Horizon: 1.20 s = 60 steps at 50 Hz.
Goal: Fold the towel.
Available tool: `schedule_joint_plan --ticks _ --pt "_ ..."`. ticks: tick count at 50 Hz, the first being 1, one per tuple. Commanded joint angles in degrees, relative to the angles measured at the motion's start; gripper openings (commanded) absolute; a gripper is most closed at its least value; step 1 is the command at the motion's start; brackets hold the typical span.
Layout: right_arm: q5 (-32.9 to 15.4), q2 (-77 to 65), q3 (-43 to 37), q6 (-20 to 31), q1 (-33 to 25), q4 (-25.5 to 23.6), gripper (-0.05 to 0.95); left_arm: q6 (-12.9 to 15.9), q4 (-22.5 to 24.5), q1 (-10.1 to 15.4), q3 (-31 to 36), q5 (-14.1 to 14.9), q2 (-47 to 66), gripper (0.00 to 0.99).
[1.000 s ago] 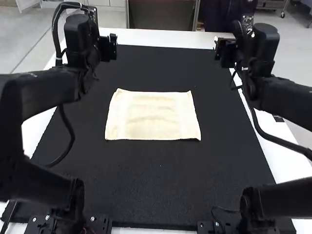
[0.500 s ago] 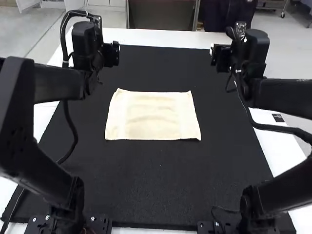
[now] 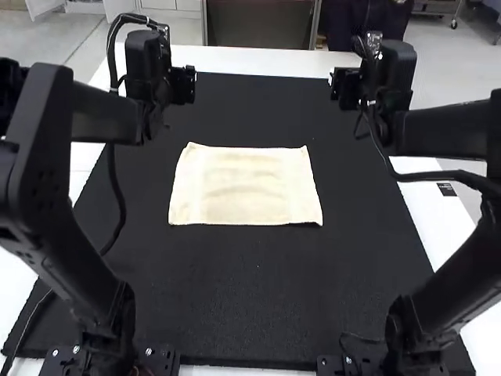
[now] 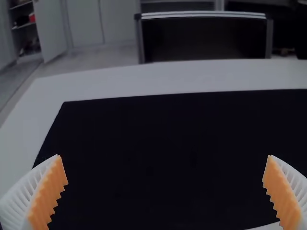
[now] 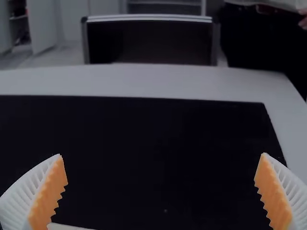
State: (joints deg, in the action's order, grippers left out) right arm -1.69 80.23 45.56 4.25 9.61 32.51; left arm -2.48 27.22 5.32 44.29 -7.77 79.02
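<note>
High view: the cream towel (image 3: 244, 188) lies flat near the middle of a black mat (image 3: 258, 290), its four corners exposed and faint creases running across its centre. Whether it is a single layer cannot be told. The left claw (image 3: 184, 84) and the right claw (image 3: 344, 83) stand beyond its far corners, one toward each side, well apart from each other and from the cloth.

Left wrist view: the left claw (image 4: 164, 156) is wide open and empty, its orange pads (image 4: 50, 194) facing each other. The mat's far left corner appears between and beyond them, with a pale sliver of the towel.

Right wrist view: the right claw (image 5: 162, 155) is likewise spread wide and empty. The mat's far right corner appears here, with a small light fleck (image 5: 165, 211) on the dark surface.

Surroundings: a white bench (image 3: 266, 59) borders the mat. The left arm (image 3: 55, 172) and its looping cable (image 3: 118, 200) hide parts of the mat's left edge; the right arm (image 3: 446, 131) covers part of the bench at right, near a small black label (image 3: 446, 189).
</note>
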Motion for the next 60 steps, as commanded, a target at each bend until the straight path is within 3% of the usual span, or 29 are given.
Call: schedule_joint_plan --ticks 1,12,21,60 --pt "-2.0 2.0 3.4 -0.7 1.2 -1.0 0.91 -0.5 -0.7 0.6 3.2 -0.8 1.5 0.961" --pt "-3.9 6.0 7.0 -0.9 1.5 -5.4 0.91 -0.5 -4.5 1.8 6.9 -0.8 4.2 0.961" --pt "-4.0 6.7 9.0 -1.5 1.5 -6.1 0.91 -0.5 -6.7 2.9 9.3 -0.9 6.1 0.961" --pt "-6.2 14.6 13.1 -3.7 3.6 -7.6 0.91 -0.6 -6.2 2.5 11.6 -1.6 11.9 0.961"
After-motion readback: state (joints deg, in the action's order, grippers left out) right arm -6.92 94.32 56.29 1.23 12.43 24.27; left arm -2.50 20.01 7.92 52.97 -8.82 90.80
